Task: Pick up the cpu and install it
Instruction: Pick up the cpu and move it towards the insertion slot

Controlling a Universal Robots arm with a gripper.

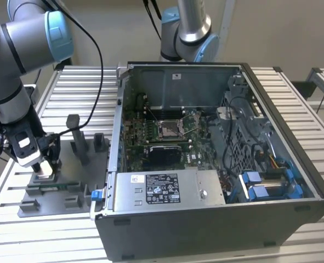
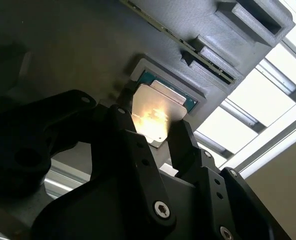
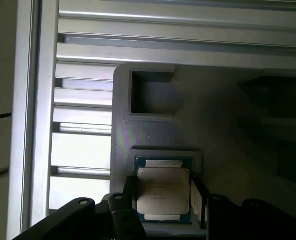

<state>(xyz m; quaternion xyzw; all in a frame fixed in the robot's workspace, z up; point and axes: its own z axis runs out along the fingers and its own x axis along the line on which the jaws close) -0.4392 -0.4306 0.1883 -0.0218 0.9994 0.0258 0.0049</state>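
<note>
The cpu [image 3: 163,190], a small square chip with a pale metal top, lies in a shallow square pocket of the grey fixture tray [image 1: 74,167] on the exterior view's left. My gripper [image 1: 44,167] is down over that pocket. In both wrist views its black fingers [image 2: 180,142] press against two opposite edges of the cpu [image 2: 155,112], which sits level with the pocket's rim. The metal-framed socket [image 1: 169,129] with its dark centre lies on the green board inside the open computer case [image 1: 205,219], well to the exterior view's right of the gripper.
Upright grey posts [image 1: 74,131] and blocks stand on the tray close to the gripper. The case's near wall rises right beside the tray. A second arm [image 1: 186,27] stands behind the case. Slatted metal tabletop [image 1: 79,82] surrounds everything.
</note>
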